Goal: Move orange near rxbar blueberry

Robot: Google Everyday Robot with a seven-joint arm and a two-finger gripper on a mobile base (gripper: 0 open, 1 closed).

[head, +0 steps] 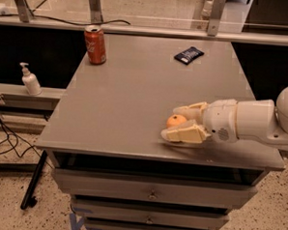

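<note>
The orange (175,121) rests on the grey table (120,101) near its front right edge. My gripper (170,123) reaches in from the right and has the orange between its cream fingers (184,133), one behind it and one in front, both still closing on it. The near finger hides the orange's lower part. The rxbar blueberry (189,55), a flat dark navy wrapper, lies at the table's far right, well behind the orange and the gripper.
A red-orange soda can (95,44) stands at the far left of the table. A white pump bottle (30,80) sits on a low shelf to the left. Drawers are below the table top and a rail runs behind it.
</note>
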